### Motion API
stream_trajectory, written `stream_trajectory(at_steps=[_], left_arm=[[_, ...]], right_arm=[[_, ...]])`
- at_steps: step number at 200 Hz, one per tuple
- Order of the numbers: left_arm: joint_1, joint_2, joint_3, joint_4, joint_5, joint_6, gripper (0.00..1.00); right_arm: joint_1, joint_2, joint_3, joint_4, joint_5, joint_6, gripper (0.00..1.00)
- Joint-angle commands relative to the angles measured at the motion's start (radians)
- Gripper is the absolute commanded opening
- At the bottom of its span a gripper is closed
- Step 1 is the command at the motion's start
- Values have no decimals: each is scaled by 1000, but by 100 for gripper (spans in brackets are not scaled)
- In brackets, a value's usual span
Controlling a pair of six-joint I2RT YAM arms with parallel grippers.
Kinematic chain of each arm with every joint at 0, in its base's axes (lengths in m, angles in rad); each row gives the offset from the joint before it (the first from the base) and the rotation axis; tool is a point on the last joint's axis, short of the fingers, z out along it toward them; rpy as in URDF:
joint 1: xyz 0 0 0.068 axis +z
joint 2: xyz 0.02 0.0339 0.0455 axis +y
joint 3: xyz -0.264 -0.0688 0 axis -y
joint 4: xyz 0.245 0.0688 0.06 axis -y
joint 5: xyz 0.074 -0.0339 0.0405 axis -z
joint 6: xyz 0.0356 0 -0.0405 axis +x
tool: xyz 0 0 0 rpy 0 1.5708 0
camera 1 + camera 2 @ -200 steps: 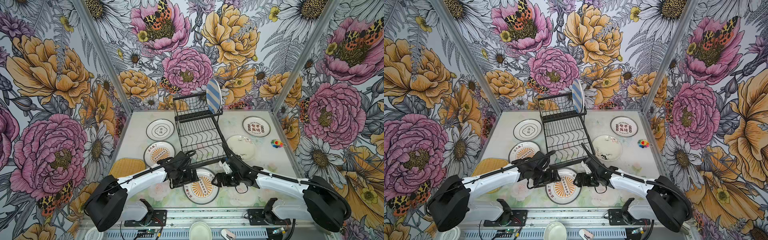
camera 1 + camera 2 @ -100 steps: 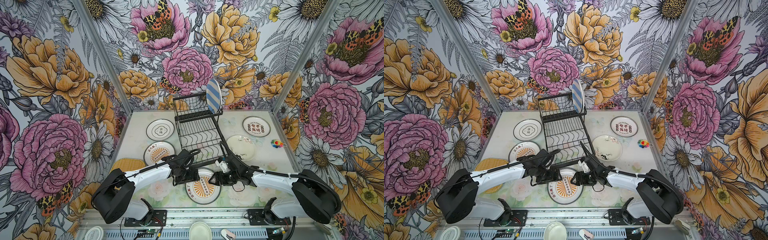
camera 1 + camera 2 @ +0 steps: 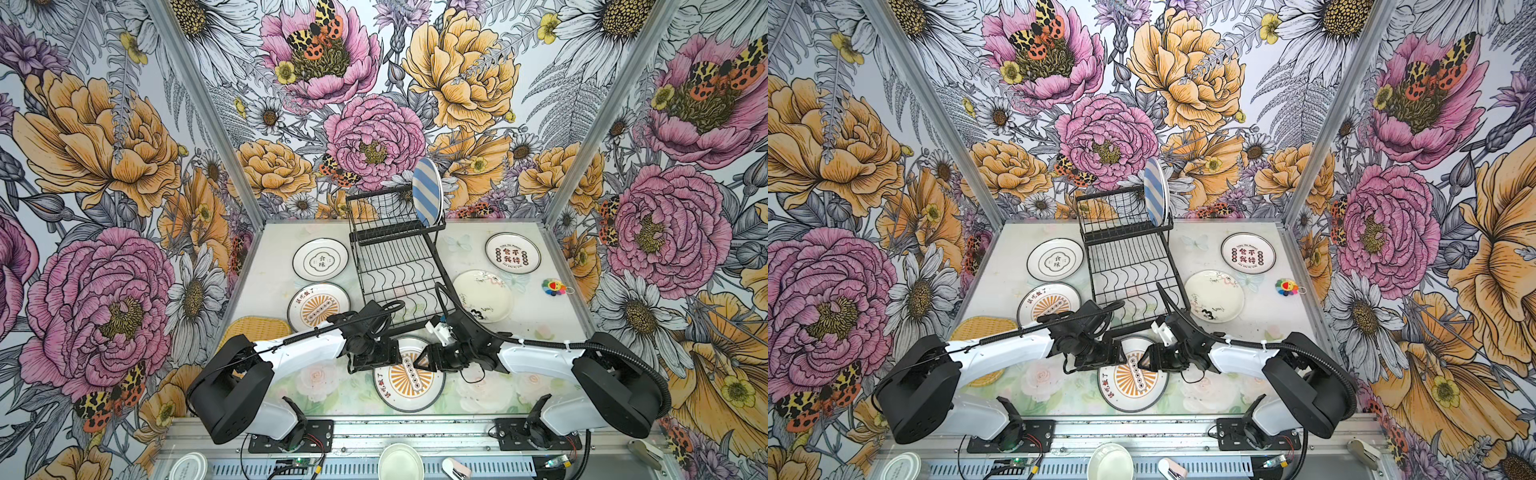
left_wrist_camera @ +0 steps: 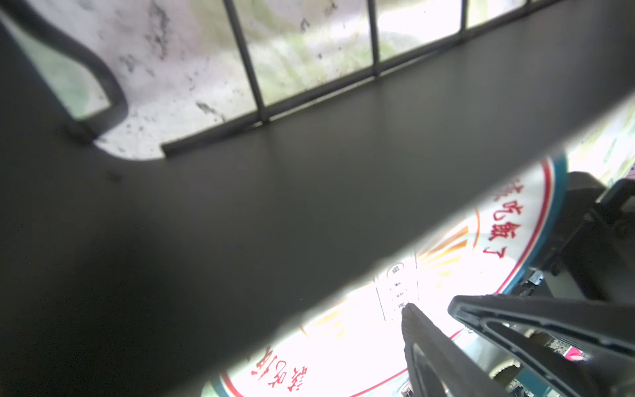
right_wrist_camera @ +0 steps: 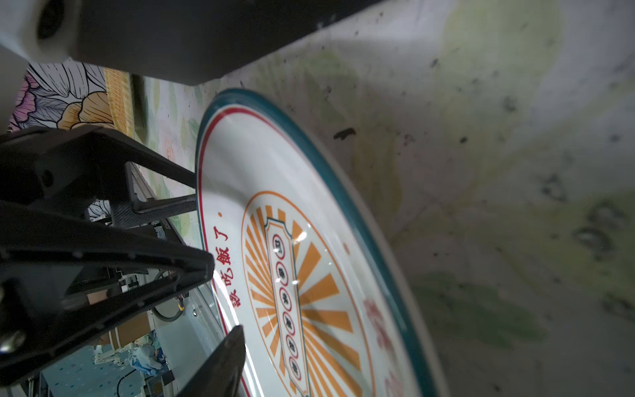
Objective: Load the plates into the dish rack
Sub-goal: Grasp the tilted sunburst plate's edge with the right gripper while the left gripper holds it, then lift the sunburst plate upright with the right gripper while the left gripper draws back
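Top views look down from above; wrist views, close in, share the sunburst plate.

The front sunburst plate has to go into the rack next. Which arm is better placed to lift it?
Probably the right. The right gripper appears to have its jaws around the rim of the front sunburst plate. The left gripper stands wide open at the opposite edge, seemingly only steadying it.

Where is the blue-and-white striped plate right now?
In both top views the striped plate stands on edge at the right end of the dish rack's raised upper tier, near the back wall.
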Motion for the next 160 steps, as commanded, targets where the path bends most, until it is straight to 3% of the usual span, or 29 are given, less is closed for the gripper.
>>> stream_trajectory(at_steps=[1, 39, 83, 117, 160], left_arm=[[-12, -14, -6, 81, 34, -21, 85], [-14, -31, -9, 83, 28, -31, 86], [-8, -83, -16, 80, 21, -49, 95], [6, -153, -27, 68, 4, -64, 99], [49, -251, -48, 42, -32, -68, 99]], right_arm=[[15, -14, 0, 62, -32, 8, 52], [16, -42, -13, 49, -25, 8, 27], [14, -99, -8, -38, 13, -15, 0], [14, -205, -6, -141, 84, -14, 0], [15, -406, 87, -438, 254, -42, 0]])
